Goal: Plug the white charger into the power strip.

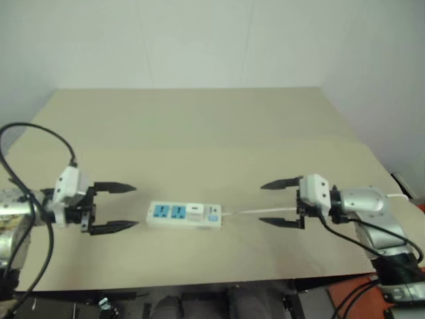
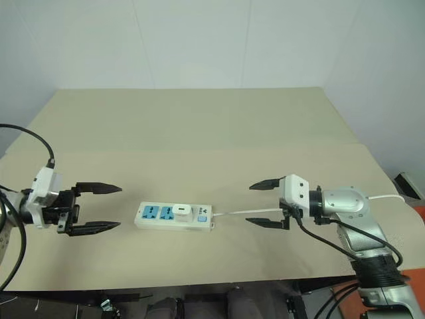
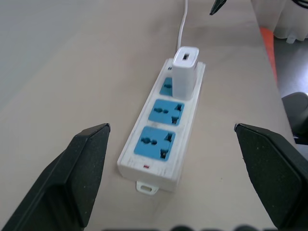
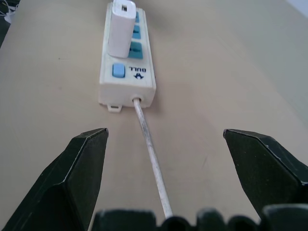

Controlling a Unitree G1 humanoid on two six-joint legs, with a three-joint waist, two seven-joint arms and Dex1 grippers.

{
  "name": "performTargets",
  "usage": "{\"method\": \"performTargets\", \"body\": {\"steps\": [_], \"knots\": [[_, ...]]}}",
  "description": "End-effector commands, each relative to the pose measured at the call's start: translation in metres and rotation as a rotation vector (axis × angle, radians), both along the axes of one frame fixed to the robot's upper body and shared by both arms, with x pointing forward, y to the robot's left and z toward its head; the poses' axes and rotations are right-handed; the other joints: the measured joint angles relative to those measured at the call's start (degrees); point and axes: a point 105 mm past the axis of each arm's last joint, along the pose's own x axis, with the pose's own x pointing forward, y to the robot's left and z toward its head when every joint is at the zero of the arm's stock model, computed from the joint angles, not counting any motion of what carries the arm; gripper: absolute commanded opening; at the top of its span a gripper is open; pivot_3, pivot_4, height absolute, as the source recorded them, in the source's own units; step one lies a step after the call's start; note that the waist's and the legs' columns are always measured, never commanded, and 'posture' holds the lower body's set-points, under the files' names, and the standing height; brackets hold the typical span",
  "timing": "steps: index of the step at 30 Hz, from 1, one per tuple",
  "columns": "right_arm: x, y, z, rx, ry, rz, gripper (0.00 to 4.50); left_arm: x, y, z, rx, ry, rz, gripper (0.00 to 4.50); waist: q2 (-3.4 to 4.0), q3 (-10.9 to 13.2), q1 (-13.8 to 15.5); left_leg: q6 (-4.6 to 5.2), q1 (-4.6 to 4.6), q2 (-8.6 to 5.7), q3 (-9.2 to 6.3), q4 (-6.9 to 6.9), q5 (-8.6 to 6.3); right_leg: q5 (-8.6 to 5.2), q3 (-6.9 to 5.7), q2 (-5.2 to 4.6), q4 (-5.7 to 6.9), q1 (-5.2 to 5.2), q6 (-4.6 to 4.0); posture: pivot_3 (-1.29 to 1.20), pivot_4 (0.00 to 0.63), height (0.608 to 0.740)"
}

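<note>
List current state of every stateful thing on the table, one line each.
white charger: upright, plugged into the socket nearest the cord end of the strip.
power strip: flat on the table, two blue sockets free, cord attached.
cord: lying on the table, running toward the right pincer.
left pincer: open, holding nothing, apart from the strip.
right pincer: open, holding nothing, apart from the strip.

Place: we take this for a bare lab or test room.
Table point(image 2: 199, 126): we see a plain beige top.
Walls point(image 2: 199, 40): we see blank white panels.
Cables point(image 1: 40, 219): black robot leads trail loose beside us.
</note>
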Motion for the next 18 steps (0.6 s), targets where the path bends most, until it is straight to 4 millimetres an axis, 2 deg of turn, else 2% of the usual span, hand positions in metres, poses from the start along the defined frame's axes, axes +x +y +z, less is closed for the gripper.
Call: {"method": "performTargets", "body": {"steps": [1,6,13,18], "knots": [[-0.001,-0.008,0.021,0.019,-0.051,-0.032,4.47,-0.002,0.000,0.017,0.013,-0.017,-0.028,4.50,-0.01,0.01,0.03,0.00,0.00,0.00,0.00,0.00,0.00,0.00,-0.01,0.00,0.00,0.00,0.00,0.00,0.150,0.740],[0.001,-0.017,0.033,0.017,-0.051,-0.043,4.47,0.004,-0.002,0.026,0.027,-0.005,-0.099,4.50,0.00,0.01,0.48,0.00,0.02,-0.01,0.04,0.01,0.00,0.00,-0.03,-0.01,0.00,0.01,0.00,0.00,0.150,0.740],[0.000,-0.016,0.032,0.012,-0.023,-0.052,4.47,0.006,0.006,0.025,0.097,0.071,-0.124,4.50,0.00,0.01,0.68,0.00,-0.10,0.02,0.08,-0.06,0.00,-0.03,0.01,0.02,-0.02,-0.13,-0.04,0.00,0.150,0.740],[0.008,-0.016,0.037,0.018,-0.019,-0.065,4.47,0.016,0.000,0.031,0.117,0.093,-0.165,4.50,0.01,0.02,1.48,0.01,-0.41,0.01,0.07,0.02,0.01,-0.01,-0.02,0.02,0.07,-0.42,-0.04,0.00,0.150,0.740]]}}
